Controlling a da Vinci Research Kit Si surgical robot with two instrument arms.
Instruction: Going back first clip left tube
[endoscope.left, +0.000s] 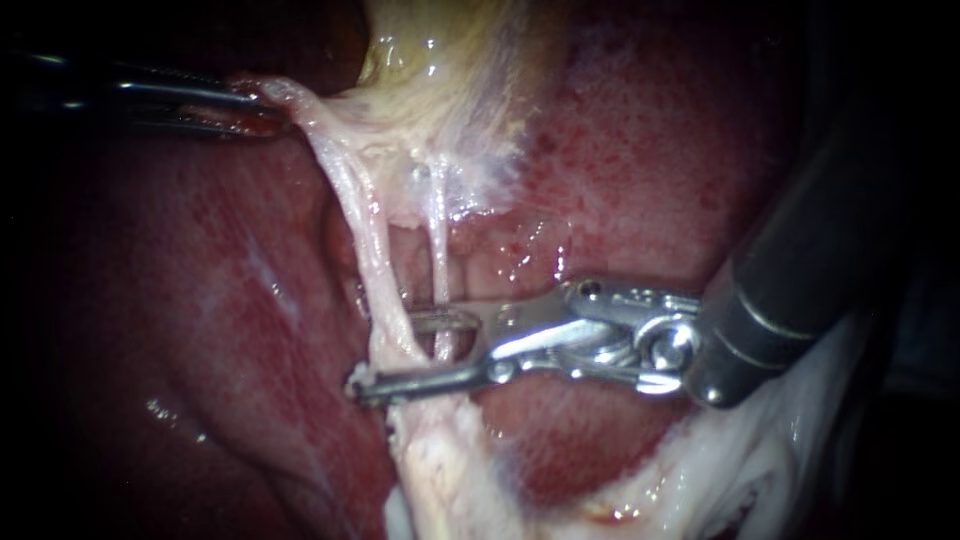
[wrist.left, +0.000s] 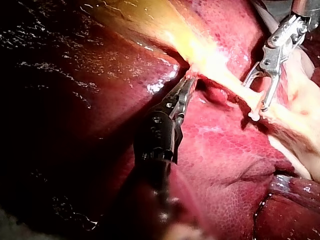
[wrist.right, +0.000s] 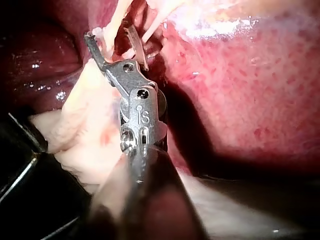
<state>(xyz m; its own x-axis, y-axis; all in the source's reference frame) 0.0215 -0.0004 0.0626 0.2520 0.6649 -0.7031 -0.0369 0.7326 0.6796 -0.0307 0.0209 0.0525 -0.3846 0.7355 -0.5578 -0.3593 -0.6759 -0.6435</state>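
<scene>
Looking through the endoscope, we see our left instrument (endoscope.left: 262, 105) pinching pale tissue (endoscope.left: 310, 125) beside the gallbladder (endoscope.left: 440, 50), while our right instrument (endoscope.left: 390, 352) holds its jaws spread around the left tube (endoscope.left: 365, 230), low over the liver (endoscope.left: 680, 150). From the left wrist, our left jaws clamp that pale tissue. From the right wrist, the spread jaws straddle pale strands (wrist.right: 119, 20); we cannot tell which is the left tube.
</scene>
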